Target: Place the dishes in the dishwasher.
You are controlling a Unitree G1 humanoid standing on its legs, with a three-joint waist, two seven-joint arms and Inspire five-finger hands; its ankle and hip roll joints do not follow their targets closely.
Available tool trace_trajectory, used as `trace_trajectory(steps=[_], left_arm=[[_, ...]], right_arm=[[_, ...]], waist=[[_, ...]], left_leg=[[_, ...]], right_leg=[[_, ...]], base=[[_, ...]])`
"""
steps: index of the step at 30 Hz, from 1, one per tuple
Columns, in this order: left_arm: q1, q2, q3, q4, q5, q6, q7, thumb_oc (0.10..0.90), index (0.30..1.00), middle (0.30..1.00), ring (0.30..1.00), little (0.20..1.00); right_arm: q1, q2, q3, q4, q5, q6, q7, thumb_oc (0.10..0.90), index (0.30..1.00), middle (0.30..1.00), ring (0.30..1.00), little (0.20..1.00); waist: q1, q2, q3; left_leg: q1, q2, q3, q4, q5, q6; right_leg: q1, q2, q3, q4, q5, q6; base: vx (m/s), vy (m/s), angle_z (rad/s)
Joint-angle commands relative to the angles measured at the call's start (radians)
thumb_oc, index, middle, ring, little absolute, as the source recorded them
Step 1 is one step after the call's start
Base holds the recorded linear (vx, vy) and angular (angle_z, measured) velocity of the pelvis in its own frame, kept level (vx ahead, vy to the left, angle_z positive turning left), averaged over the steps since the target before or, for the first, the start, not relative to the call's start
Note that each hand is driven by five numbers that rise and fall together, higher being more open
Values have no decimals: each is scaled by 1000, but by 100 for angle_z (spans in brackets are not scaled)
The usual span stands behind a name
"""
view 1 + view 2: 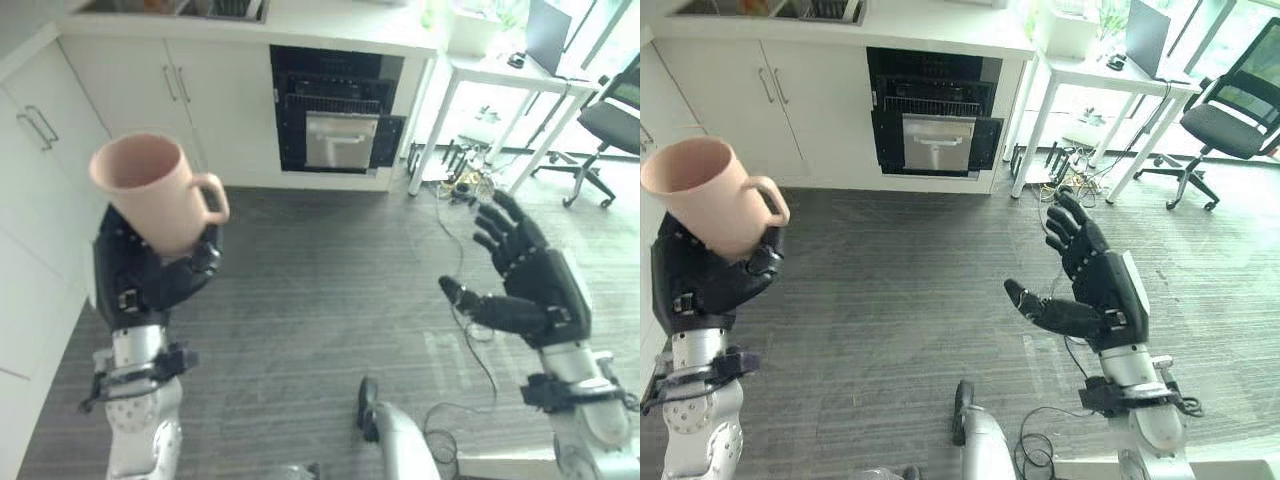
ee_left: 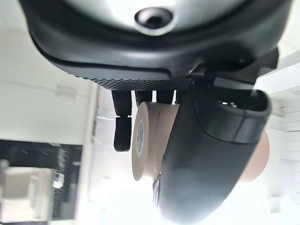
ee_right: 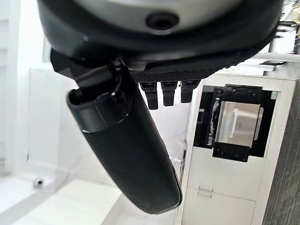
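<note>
**Pink mug held up on the left, dishwasher open across the room**

On the left, white cabinet doors (image 1: 35, 140) with metal handles run along the wall. In front of them the left hand (image 1: 150, 270) is raised with its fingers and thumb curled round a pale pink mug (image 1: 155, 190). The mug is tilted, its open mouth facing up and toward the left, its handle (image 1: 212, 198) sticking out to the right above the thumb. From the left wrist, the mug's base shows pressed between the thumb and the fingers.

Far across the grey wood-grain floor (image 1: 330, 280), at the right end of the far cabinet run, the dishwasher (image 1: 335, 110) stands open under the white countertop (image 1: 340, 25), with dark racks showing and its shiny door (image 1: 340, 138) hanging forward.

To the right of it stands a white table (image 1: 1110, 75) with a laptop (image 1: 1145, 35) on top, and further right a black office chair (image 1: 1225, 120).

Near on the right, the right hand (image 1: 1095, 290) is held out empty, fingers spread and nearly straight, thumb pointing left.
</note>
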Motion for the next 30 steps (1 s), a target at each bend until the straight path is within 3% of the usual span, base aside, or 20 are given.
trace_trajectory(steps=[1,5,6,7,8,9,10,12,14,15,17,18,19,21,23,26,28,30], left_arm=[[-90,79,11,-213,86,-147,92,400,300,300,300,300],[-87,57,12,-215,82,-159,150,400,300,300,300,300],[-82,53,14,-217,78,-159,153,400,300,300,300,300],[-79,48,14,-215,71,-157,156,400,300,300,300,300],[-78,44,14,-214,67,-156,157,400,300,300,300,300],[-73,35,17,-212,56,-157,152,400,300,300,300,300],[-61,24,19,-210,56,-163,138,400,300,300,300,300],[-50,17,18,-195,69,-176,122,400,300,300,300,300],[-41,18,24,-188,57,-179,123,400,300,300,300,300],[-20,19,38,-178,49,-190,129,400,300,300,300,300],[-10,24,39,-175,45,-195,135,400,300,300,300,300],[-4,24,36,-176,53,-197,139,400,300,300,300,300],[2,23,33,-177,71,-208,146,400,300,300,300,300],[-1,18,22,-176,66,-214,141,400,300,300,300,300],[0,20,29,-171,31,-207,119,400,300,300,300,300],[-12,37,35,-179,26,-190,107,400,300,300,300,300],[-35,46,27,-172,19,-182,91,400,300,300,300,300],[-57,52,24,-169,10,-171,61,400,300,300,300,300]], right_arm=[[-128,-33,-42,-57,41,-119,-5,800,900,900,900,900],[-157,-44,-24,-57,0,-90,-47,800,900,900,900,900],[-151,-53,-35,-53,-4,-85,-41,800,900,900,900,900],[-145,-65,-45,-48,-14,-77,-39,800,900,900,900,900],[-143,-72,-50,-47,-16,-72,-39,800,900,900,900,900],[-140,-83,-58,-42,-6,-72,-30,800,900,900,900,900],[-132,-82,-63,-33,-3,-81,-12,800,900,900,900,900],[-127,-83,-65,-24,-10,-85,-5,800,900,900,900,900],[-138,-89,-61,-13,1,-81,2,800,900,900,900,900],[-149,-90,-55,-3,2,-74,21,800,900,900,900,900],[-148,-85,-48,-6,-3,-65,30,800,900,900,900,900],[-143,-83,-44,-12,-2,-62,31,800,900,900,900,900],[-131,-79,-46,-21,2,-61,32,800,900,900,900,900],[-115,-87,-46,-29,1,-62,22,800,900,900,900,900],[-95,-84,-63,-25,15,-63,64,800,900,900,900,900],[-69,-63,-84,-48,26,-53,72,800,900,900,900,900],[-87,-47,-75,-44,11,-47,39,800,900,900,900,900],[-113,-29,-63,-35,-8,-39,6,800,900,900,900,900]], waist=[[9,7,-74],[9,10,-123],[5,22,-134],[7,26,-140],[10,18,-139],[24,-1,-128],[40,-12,-106],[62,-26,-81],[72,-18,-70],[75,2,-66],[80,46,-61],[87,62,-61],[90,77,-65],[98,84,-70],[93,88,-79],[98,71,-114],[105,47,-124],[115,37,-130]], left_leg=[[-21,95,-112,-32,9,-90],[65,125,-91,-32,-28,-117],[102,149,-70,-32,40,-143],[128,179,-40,-32,166,-175],[155,184,-21,-32,238,-193],[127,181,-1,51,324,-213],[38,187,9,171,357,-224],[-103,193,29,238,341,-204],[-130,194,49,160,318,-188],[-119,200,83,-32,306,-173],[-214,237,41,-32,235,-176],[-271,254,7,-32,232,-191],[-321,284,-18,-32,284,-211],[-386,316,1,-32,308,-224],[-394,330,32,-32,295,-216],[-351,301,56,-32,267,-172],[-330,257,43,-32,239,-148],[-323,220,6,-32,233,-122]], right_leg=[[193,13,-11,-36,25,98],[240,37,-43,-36,0,56],[250,53,-58,-36,-18,36],[271,61,-69,-36,-39,18],[284,58,-70,-36,-50,5],[320,52,-67,-36,-74,-14],[361,58,-59,-36,-95,-35],[408,64,-36,-36,-121,-44],[428,83,-11,-36,-141,-39],[438,116,42,-36,-162,-22],[453,171,86,-36,-184,-8],[465,190,100,-36,-195,-6],[487,214,117,-36,-221,-15],[532,225,118,-36,-266,-24],[569,197,117,-36,-290,-6],[624,146,108,-36,-291,35],[641,98,82,-36,-226,65],[647,76,57,-36,-117,96]], base=[[495,-317,36],[433,-260,17],[354,-190,-20],[310,-204,-14],[315,-264,-11],[255,-287,-19],[268,-298,-20],[216,-154,-49],[278,36,-59],[348,166,-55],[356,212,-78],[460,199,-100],[518,187,-105],[544,229,-87],[572,322,-63],[440,235,-28],[321,136,24],[264,112,49]])
